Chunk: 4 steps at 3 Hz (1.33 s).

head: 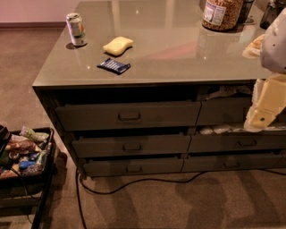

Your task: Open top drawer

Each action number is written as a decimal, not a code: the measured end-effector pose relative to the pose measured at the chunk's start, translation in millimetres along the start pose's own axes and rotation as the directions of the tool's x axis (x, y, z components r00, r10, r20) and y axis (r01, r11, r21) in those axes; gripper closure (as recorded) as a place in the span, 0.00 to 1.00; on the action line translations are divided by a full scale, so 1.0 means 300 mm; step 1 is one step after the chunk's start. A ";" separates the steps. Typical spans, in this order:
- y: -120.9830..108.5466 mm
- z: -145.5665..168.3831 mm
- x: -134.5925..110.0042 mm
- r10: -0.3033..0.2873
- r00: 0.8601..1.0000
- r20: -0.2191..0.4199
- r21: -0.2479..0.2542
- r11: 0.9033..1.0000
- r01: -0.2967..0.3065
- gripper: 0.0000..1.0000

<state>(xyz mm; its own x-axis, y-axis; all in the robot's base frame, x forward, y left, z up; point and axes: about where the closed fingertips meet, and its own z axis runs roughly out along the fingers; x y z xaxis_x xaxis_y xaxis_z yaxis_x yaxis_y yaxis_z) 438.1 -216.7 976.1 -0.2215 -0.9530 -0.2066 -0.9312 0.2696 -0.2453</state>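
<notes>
I am holding my gripper [262, 112] at the right edge of the view, hanging in front of the right-hand column of drawers, at a height above the counter top. It is fully open and not grasping anything. The top drawer [152, 117] is sitting well to the left of my gripper, directly under the left and middle stretch of the glossy counter [178, 58]. Its wide, dark front panel is showing a shadowed gap above it, and its small loop handle [129, 116] is sitting at the centre, apart from my gripper. Two lower drawers [156, 145] [152, 166] are lying beneath it, each with its own small handle. Something pale and crumpled is showing above the upper right drawer. On the counter a drinks can [76, 29] is standing upright near the far left corner, a yellow sponge [118, 45] is lying just to its right, and a dark blue packet [114, 65] is lying nearer the front edge. A big jar [222, 13] is standing at the back right. On the carpet a black cable [134, 184] is trailing in front of the cabinet, and a black cart [52, 152] loaded with snack packets [24, 150] is standing at the left.
</notes>
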 end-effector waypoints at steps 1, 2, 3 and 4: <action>0.000 0.000 0.000 0.000 1.000 0.000 0.000 1.000 0.000 0.00; -0.006 0.008 0.000 -0.029 0.995 0.093 0.010 1.000 0.029 0.00; -0.029 0.079 0.052 -0.044 0.962 0.271 0.052 0.998 0.031 0.00; -0.013 0.094 0.002 -0.106 0.904 0.415 0.128 0.990 0.058 0.00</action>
<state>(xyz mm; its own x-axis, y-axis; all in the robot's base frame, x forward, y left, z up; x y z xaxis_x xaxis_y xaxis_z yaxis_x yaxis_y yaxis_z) 449.7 -214.5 950.3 0.0186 -0.8325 -0.5537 -0.8978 0.2298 -0.3757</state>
